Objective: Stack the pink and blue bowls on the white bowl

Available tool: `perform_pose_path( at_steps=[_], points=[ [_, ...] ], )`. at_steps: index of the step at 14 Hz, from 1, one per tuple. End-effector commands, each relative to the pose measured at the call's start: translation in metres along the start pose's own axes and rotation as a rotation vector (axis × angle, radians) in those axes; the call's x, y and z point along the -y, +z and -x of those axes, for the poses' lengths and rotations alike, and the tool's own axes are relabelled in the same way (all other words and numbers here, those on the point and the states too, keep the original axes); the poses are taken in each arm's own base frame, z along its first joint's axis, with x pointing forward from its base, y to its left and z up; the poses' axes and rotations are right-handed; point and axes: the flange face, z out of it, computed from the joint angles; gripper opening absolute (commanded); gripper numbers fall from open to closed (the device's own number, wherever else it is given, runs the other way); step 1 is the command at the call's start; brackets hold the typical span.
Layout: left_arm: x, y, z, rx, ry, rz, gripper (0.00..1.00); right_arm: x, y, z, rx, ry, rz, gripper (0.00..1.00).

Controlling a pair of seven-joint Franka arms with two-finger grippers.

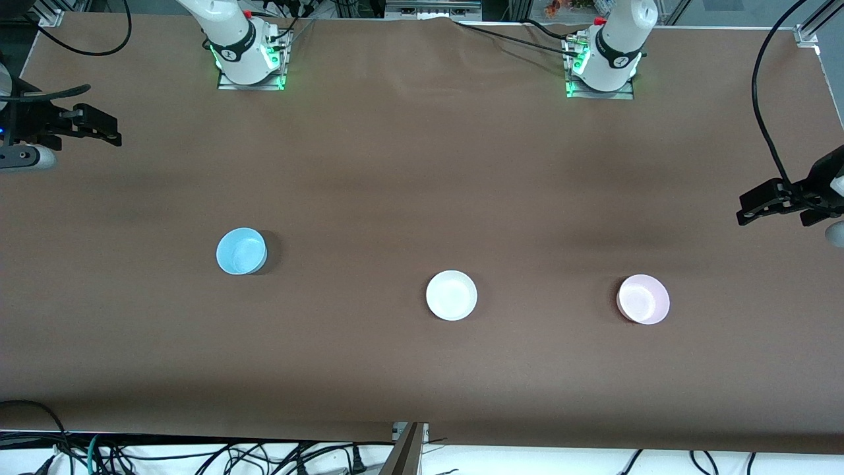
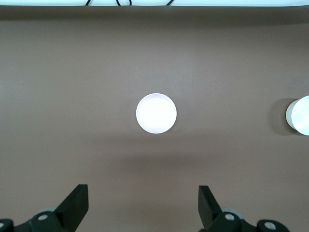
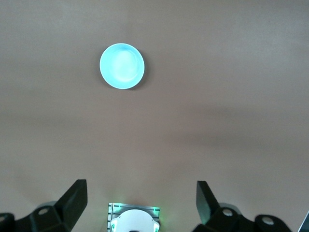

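Three bowls stand apart on the brown table. The blue bowl [image 1: 241,251] [image 3: 122,66] is toward the right arm's end. The white bowl [image 1: 451,295] [image 2: 299,116] stands in the middle, a little nearer the front camera. The pink bowl [image 1: 643,299] [image 2: 156,113] is toward the left arm's end and looks almost white in the left wrist view. My right gripper [image 1: 105,128] [image 3: 141,191] hangs open and empty over its end of the table, and my left gripper [image 1: 748,208] [image 2: 142,193] hangs open and empty over the other end. Neither touches a bowl.
The brown cloth-covered table [image 1: 422,165] carries only the bowls and the two arm bases [image 1: 250,59] [image 1: 603,66] along its edge farthest from the front camera. The right arm's base [image 3: 134,220] shows under the right gripper. Cables [image 1: 198,455] lie off the table's front edge.
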Motion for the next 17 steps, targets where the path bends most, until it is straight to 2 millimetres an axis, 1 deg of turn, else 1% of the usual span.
perform_pose_path(
  at_steps=[1,5,7,9,10,11,13,16,17],
  points=[
    [0.002,0.001,-0.001,-0.009,0.016,-0.022,1.0,-0.004,-0.006,-0.002,-0.01,-0.01,-0.017,1.0],
    [0.003,0.005,-0.004,-0.004,0.006,-0.021,1.0,-0.001,-0.004,-0.004,-0.008,-0.014,-0.017,1.0],
    [0.006,0.006,-0.004,-0.002,0.002,-0.016,1.0,-0.002,-0.004,-0.004,-0.007,-0.014,-0.015,1.0],
    [0.005,0.01,-0.004,0.002,-0.037,0.027,1.0,-0.002,-0.004,-0.005,-0.009,-0.014,-0.017,1.0],
    [0.01,0.012,-0.004,0.007,-0.073,0.06,1.0,-0.001,-0.004,-0.005,-0.009,-0.014,-0.017,1.0],
    [0.018,0.014,-0.004,0.01,-0.086,0.064,1.0,-0.001,-0.003,-0.005,-0.009,-0.016,-0.017,1.0],
    [0.021,0.021,-0.002,0.026,-0.078,0.055,1.0,-0.001,-0.003,-0.006,-0.011,-0.011,-0.016,1.0],
    [0.023,0.029,-0.007,0.017,-0.081,0.051,1.0,-0.002,0.002,-0.009,-0.002,-0.007,-0.018,1.0],
    [0.028,0.03,-0.008,0.005,-0.089,0.048,1.0,-0.001,0.002,-0.01,0.0,-0.002,-0.021,1.0]
  ],
)
